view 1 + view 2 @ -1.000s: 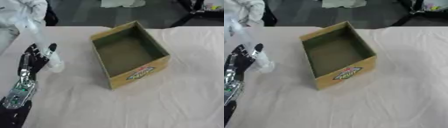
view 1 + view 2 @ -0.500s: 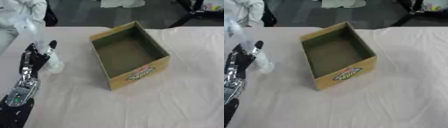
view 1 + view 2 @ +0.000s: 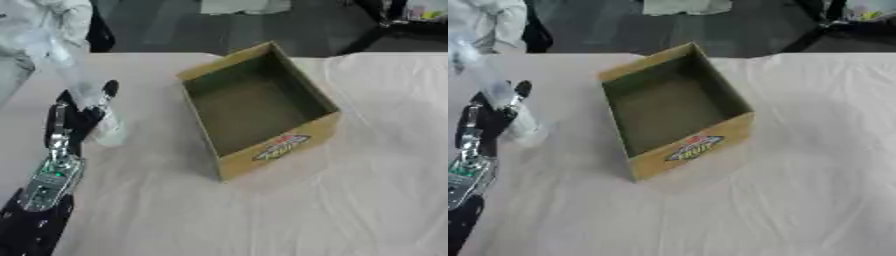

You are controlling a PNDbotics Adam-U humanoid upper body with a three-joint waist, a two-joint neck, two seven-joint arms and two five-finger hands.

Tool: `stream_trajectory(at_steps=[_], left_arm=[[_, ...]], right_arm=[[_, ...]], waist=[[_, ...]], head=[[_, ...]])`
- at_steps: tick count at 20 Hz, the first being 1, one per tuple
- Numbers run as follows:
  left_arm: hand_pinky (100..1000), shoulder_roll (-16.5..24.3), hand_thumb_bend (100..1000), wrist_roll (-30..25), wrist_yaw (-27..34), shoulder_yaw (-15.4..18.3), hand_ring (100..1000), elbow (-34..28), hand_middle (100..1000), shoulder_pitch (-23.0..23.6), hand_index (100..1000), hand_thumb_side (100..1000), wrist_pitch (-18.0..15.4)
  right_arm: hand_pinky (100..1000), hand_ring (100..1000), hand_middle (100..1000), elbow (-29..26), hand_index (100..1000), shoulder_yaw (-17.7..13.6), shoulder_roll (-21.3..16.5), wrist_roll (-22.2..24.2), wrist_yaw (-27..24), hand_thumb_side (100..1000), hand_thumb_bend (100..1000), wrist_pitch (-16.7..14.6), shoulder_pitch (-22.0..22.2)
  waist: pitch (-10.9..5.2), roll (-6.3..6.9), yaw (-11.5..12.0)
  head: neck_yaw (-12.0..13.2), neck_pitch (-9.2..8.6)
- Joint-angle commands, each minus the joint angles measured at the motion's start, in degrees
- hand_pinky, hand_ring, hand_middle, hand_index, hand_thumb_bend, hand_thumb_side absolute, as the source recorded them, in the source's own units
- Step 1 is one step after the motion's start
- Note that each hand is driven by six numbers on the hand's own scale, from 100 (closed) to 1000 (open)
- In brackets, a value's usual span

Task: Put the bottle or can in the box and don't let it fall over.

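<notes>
Clear plastic, the bottle (image 3: 101, 117) stands on the table (image 3: 350, 200) left of the empty cardboard box (image 3: 262, 150), with the left hand (image 3: 77, 117) curled round it; it looks light and tippy, so hold its middle.

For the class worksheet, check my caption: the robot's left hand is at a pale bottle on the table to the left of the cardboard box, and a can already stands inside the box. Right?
Not quite. The box holds nothing: the left eye view shows only its bare brown floor. The rest stands: the left hand is at the pale bottle, on the table left of the box.
</notes>
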Motion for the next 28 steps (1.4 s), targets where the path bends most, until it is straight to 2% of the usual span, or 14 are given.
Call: stream_trajectory(at_steps=[1,10,16,22,26,28], left_arm=[[869,0.86,676,0.30,0.20,-0.03,786,-0.36,762,-1.08,733,465,-0.30],[856,0.52,670,1.61,0.84,0.00,770,-0.24,748,-1.82,718,451,-1.33],[712,0.23,606,2.69,1.62,-0.08,601,-0.06,619,-2.20,658,412,-1.92],[669,0.02,549,3.44,2.47,-0.27,530,0.53,537,-2.86,535,380,-2.34],[540,0.06,445,3.67,2.45,-0.42,434,0.63,461,-2.88,467,343,-2.55],[466,0.04,341,3.61,2.46,-0.48,344,0.65,369,-2.87,411,298,-2.46]], right_arm=[[871,743,784,-0.38,846,-0.31,-1.22,0.25,0.44,751,100,-0.09,-1.11],[872,744,785,-0.26,847,-0.29,-1.09,0.50,0.56,757,100,-0.03,-1.12],[873,744,785,-0.13,847,-0.32,-0.96,0.56,0.68,759,100,0.03,-1.06],[872,744,785,-0.05,847,-0.38,-0.80,0.66,0.66,762,100,0.08,-0.95],[872,743,785,-0.01,847,-0.48,-0.81,0.64,0.59,763,100,0.04,-0.85],[872,743,784,0.02,847,-0.47,-0.77,0.66,0.55,764,100,0.04,-0.82]], waist=[[-0.94,-0.07,-0.06],[-0.73,-0.14,-0.08],[-0.69,-0.15,-0.10],[-0.64,-0.12,-0.20],[-0.62,-0.06,-0.26],[-0.64,-0.02,-0.25]], head=[[0.16,-0.59],[0.37,-0.62],[0.56,-0.62],[0.73,-0.88],[0.80,-0.72],[0.82,-0.74]])
